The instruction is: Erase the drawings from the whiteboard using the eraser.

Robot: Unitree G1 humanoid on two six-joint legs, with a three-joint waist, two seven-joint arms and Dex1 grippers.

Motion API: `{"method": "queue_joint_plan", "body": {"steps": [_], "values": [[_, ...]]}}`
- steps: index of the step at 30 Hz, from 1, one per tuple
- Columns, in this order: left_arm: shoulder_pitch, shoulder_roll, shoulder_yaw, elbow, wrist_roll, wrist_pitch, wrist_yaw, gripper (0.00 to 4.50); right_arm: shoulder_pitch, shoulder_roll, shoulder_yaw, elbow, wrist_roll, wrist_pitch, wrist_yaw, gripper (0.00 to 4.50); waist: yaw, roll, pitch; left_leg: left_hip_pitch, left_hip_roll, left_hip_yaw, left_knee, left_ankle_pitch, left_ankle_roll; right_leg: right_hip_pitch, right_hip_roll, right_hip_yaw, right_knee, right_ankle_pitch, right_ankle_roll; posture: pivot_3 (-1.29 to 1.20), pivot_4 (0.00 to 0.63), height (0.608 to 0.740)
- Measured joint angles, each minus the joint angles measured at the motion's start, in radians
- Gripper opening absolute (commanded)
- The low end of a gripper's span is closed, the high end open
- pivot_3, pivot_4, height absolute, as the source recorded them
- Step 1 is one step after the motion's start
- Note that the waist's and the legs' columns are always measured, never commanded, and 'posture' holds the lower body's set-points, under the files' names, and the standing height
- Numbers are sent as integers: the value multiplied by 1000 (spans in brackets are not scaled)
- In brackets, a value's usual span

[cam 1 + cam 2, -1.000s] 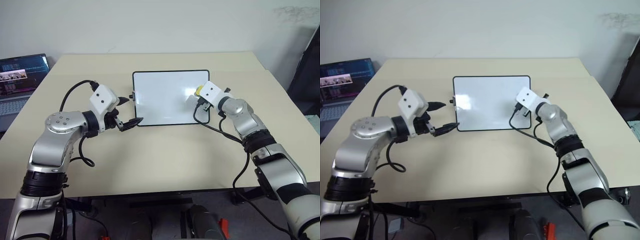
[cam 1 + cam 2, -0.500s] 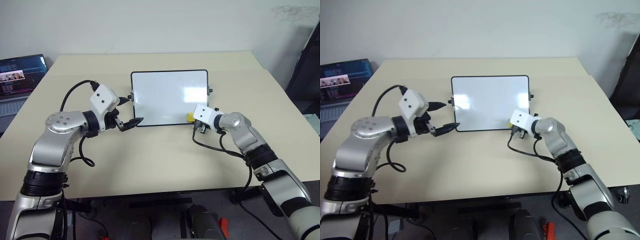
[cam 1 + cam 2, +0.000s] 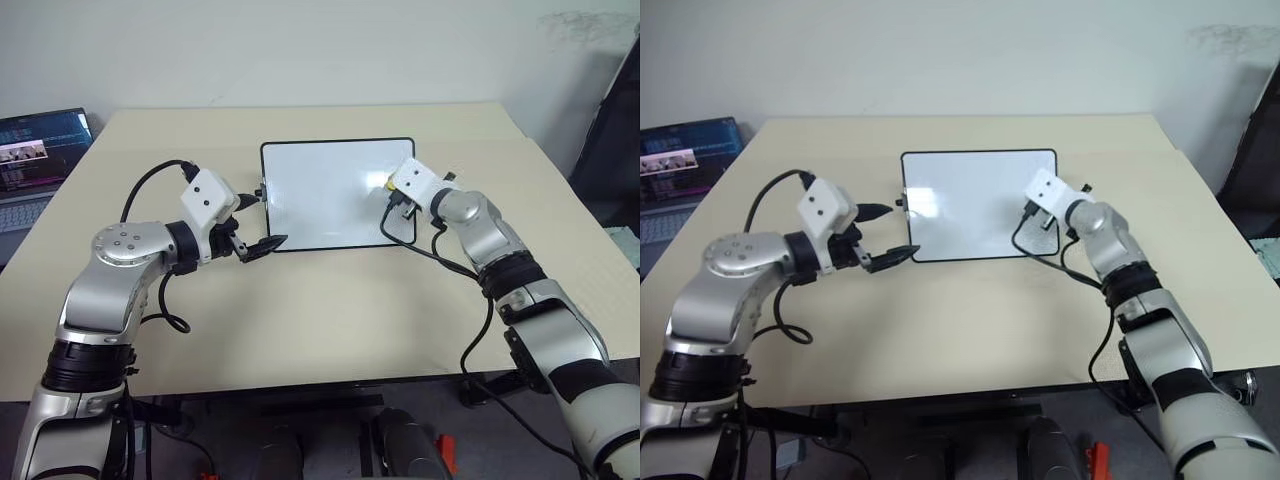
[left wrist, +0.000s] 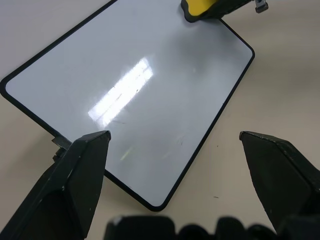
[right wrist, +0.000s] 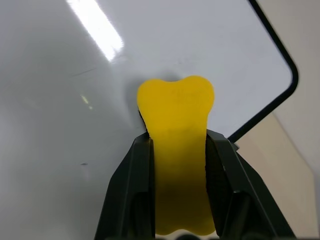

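Right gripper fingers clamped on yellow eraser pressed on whiteboard; left gripper fingers apart at whiteboard's left edge

we see left gripper fingers spread wide | whiteboard on table; faint marks near reflection | eraser at its far edge

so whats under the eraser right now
The eraser, held in the right gripper, sits over the whiteboard near a corner. The patch beneath it is covered, so any ink there is hidden.
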Motion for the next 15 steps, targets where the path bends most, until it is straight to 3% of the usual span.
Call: {"method": "queue_joint_plan", "body": {"steps": [6,15], "values": [[0,0,0,0,0,0,0,4500,25,-10,3,-38,0,-7,48,974,-2,0,0,0,0,0,-1,0,0,0,0,0,0,0,0,0,150,740],[0,0,0,0,0,-2,0,4500,191,-55,67,-271,1,68,316,974,-6,-1,0,1,0,0,-4,-1,-1,0,0,0,-2,3,5,0,150,740]]}}
